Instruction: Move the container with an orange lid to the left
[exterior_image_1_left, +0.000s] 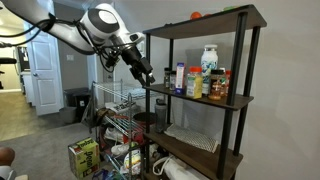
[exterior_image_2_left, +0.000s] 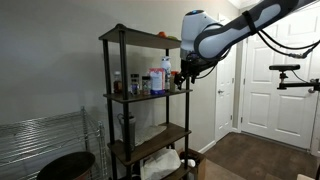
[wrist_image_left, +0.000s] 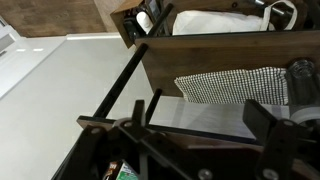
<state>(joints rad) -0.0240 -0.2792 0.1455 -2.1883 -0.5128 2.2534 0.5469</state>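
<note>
The container with an orange lid (exterior_image_1_left: 195, 83) is a slim yellowish bottle. It stands on the middle shelf (exterior_image_1_left: 235, 101) among other bottles, in front of the big white jar with a blue label (exterior_image_1_left: 209, 58). My gripper (exterior_image_1_left: 147, 73) hangs just outside the shelf's left post at middle-shelf height, apart from the bottles. It shows in both exterior views (exterior_image_2_left: 183, 72). In the wrist view my gripper (wrist_image_left: 198, 117) is open and empty, looking down past the shelf edge. In an exterior view the bottles (exterior_image_2_left: 150, 82) are large enough to tell apart.
Red-labelled bottles (exterior_image_1_left: 221, 86) stand at the shelf's right. A checkered cloth (exterior_image_1_left: 191, 138) lies on the lower shelf and an orange object (exterior_image_1_left: 196, 15) on top. A wire rack (exterior_image_1_left: 118, 128) with clutter stands below my arm. Black posts (exterior_image_1_left: 148, 60) frame the shelves.
</note>
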